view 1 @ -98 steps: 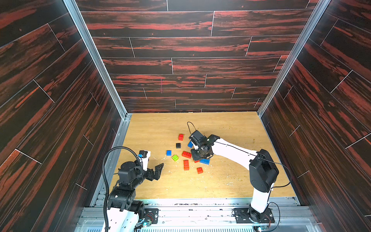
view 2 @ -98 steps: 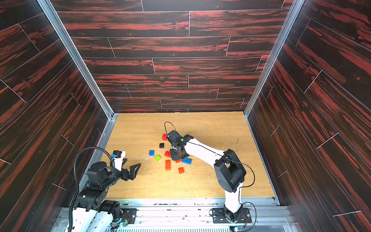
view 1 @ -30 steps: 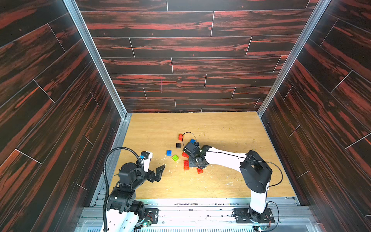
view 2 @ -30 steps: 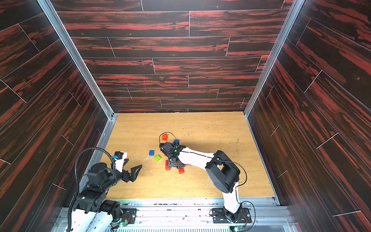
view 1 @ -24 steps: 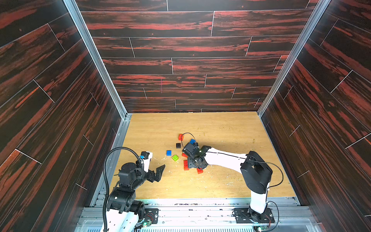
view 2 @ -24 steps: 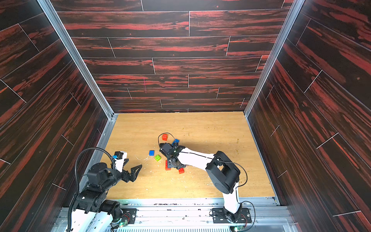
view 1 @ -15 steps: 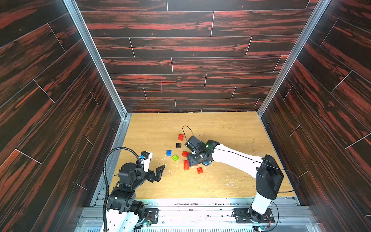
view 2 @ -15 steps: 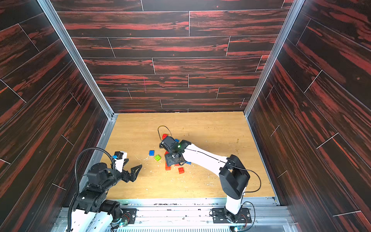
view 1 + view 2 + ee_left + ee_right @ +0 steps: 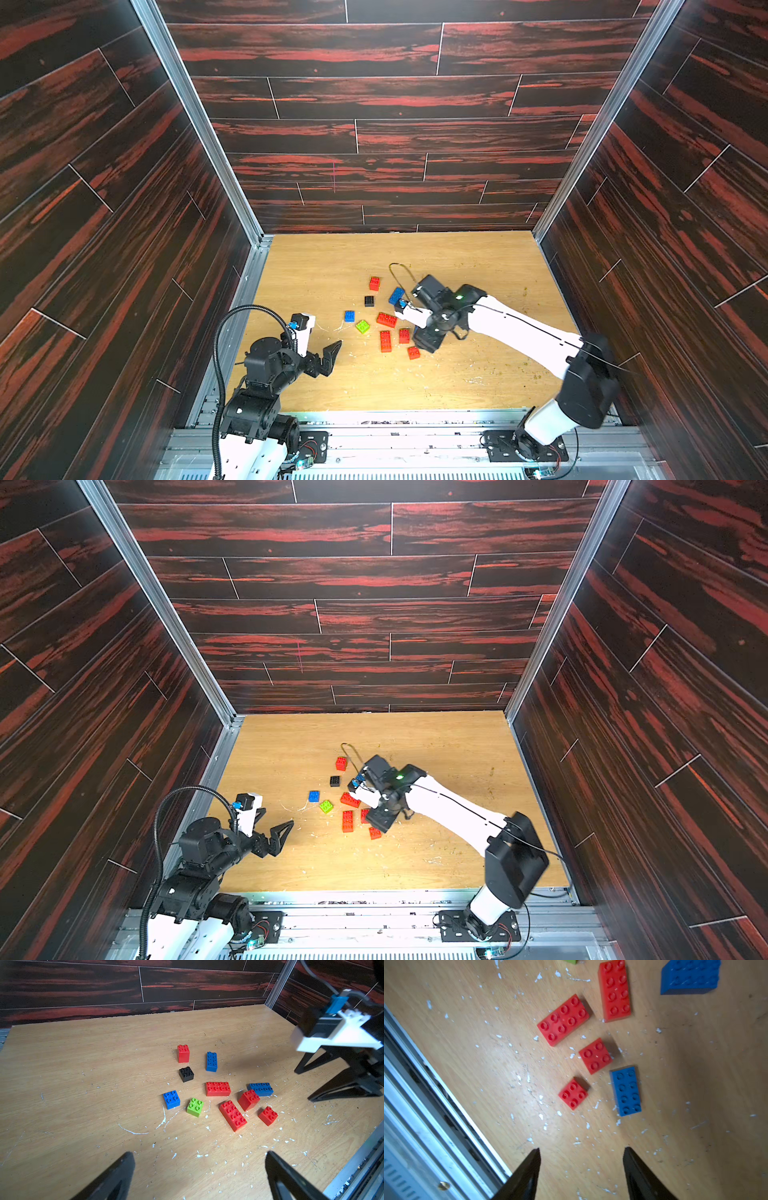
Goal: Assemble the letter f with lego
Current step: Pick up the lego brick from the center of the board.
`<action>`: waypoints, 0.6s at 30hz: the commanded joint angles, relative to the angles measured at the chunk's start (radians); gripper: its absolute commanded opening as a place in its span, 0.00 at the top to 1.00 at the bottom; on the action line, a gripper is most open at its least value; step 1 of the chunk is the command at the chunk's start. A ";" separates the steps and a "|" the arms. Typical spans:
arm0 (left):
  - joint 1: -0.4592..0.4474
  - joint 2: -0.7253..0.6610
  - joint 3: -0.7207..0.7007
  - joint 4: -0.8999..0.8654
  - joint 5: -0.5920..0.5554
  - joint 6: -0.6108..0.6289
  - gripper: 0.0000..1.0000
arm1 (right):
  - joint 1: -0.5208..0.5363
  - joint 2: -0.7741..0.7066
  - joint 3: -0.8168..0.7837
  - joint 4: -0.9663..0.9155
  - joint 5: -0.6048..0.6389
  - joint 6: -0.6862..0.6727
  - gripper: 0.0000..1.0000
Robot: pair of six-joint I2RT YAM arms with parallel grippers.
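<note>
The lego lies loose on the wooden table (image 9: 478, 374). Two red oblong bricks (image 9: 386, 319) (image 9: 385, 341), two red squares (image 9: 404, 335) (image 9: 413, 352), and a lime green square (image 9: 362, 326) sit mid-table. A blue square (image 9: 349, 316), a black square (image 9: 369, 301), a red square (image 9: 374, 283) and a blue oblong (image 9: 396, 296) lie around them. Another blue oblong (image 9: 626, 1091) lies beside the red squares. My right gripper (image 9: 581, 1148) hovers open and empty just beyond it, above it in both top views (image 9: 428, 338). My left gripper (image 9: 199, 1152) stands open and empty near the table's front left (image 9: 330, 357).
Dark wood-patterned walls enclose the table on three sides. A metal rail (image 9: 374, 432) runs along the front edge, close to the right gripper in its wrist view (image 9: 446, 1105). White flecks and scratches mark the tabletop (image 9: 133, 1131).
My right gripper has shifted to the right and a little toward the front, and its arm has swung out to the right. The bricks and the left arm have stayed put.
</note>
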 commanded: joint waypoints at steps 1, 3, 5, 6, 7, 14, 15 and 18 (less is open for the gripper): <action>-0.003 -0.008 -0.005 -0.015 -0.008 0.007 0.00 | -0.051 -0.038 -0.039 0.072 -0.015 -0.185 0.35; -0.003 -0.008 -0.005 -0.014 -0.011 0.006 0.00 | -0.086 -0.040 -0.053 0.116 -0.038 -0.229 0.36; -0.003 -0.008 -0.005 -0.013 -0.014 0.006 0.00 | -0.121 -0.028 -0.055 0.137 -0.087 -0.279 0.36; -0.004 -0.008 -0.005 -0.013 -0.015 0.006 0.00 | -0.132 -0.018 -0.053 0.140 -0.111 -0.302 0.37; -0.003 -0.007 -0.005 -0.013 -0.016 0.006 0.00 | -0.145 -0.005 -0.046 0.133 -0.143 -0.328 0.37; -0.004 -0.016 -0.007 -0.015 -0.021 0.003 0.00 | -0.192 0.131 0.025 0.133 -0.186 -0.400 0.40; -0.004 -0.017 -0.008 -0.015 -0.022 0.004 0.00 | -0.194 0.146 0.032 0.135 -0.190 -0.406 0.40; -0.004 -0.014 -0.007 -0.015 -0.026 0.002 0.00 | -0.204 0.191 0.055 0.139 -0.196 -0.419 0.40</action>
